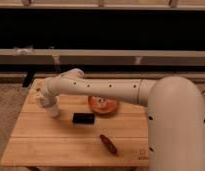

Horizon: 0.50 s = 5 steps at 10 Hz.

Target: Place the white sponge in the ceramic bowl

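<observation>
The ceramic bowl is orange-red and sits on the wooden table right of centre, partly behind my forearm. My arm reaches from the right across the table to the left. My gripper is tilted well away from straight down, over the table's left side, well left of the bowl. I cannot make out the white sponge as separate from the white gripper; it may be hidden at or under it.
A flat black object lies between the gripper and the bowl. A reddish-brown elongated object lies near the front edge. A rail and dark wall run behind the table.
</observation>
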{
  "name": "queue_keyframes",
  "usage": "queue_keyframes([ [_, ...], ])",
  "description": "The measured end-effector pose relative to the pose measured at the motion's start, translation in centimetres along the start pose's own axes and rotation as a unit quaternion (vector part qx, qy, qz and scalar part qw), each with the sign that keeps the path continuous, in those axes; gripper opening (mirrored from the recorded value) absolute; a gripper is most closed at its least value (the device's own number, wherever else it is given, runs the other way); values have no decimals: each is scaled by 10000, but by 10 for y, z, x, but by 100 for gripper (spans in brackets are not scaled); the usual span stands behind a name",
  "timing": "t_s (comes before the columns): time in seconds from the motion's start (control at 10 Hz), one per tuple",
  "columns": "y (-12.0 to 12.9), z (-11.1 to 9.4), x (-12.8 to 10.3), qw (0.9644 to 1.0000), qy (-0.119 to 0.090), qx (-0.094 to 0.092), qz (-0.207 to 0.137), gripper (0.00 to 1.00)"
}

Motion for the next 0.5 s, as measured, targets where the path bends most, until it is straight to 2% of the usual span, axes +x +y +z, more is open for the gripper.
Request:
queue_keyframes([
  [0.3,1,-9,16,9998,146,67,93,80],
  [0.5,1,-13,17,9997,165,127,121,80],
])
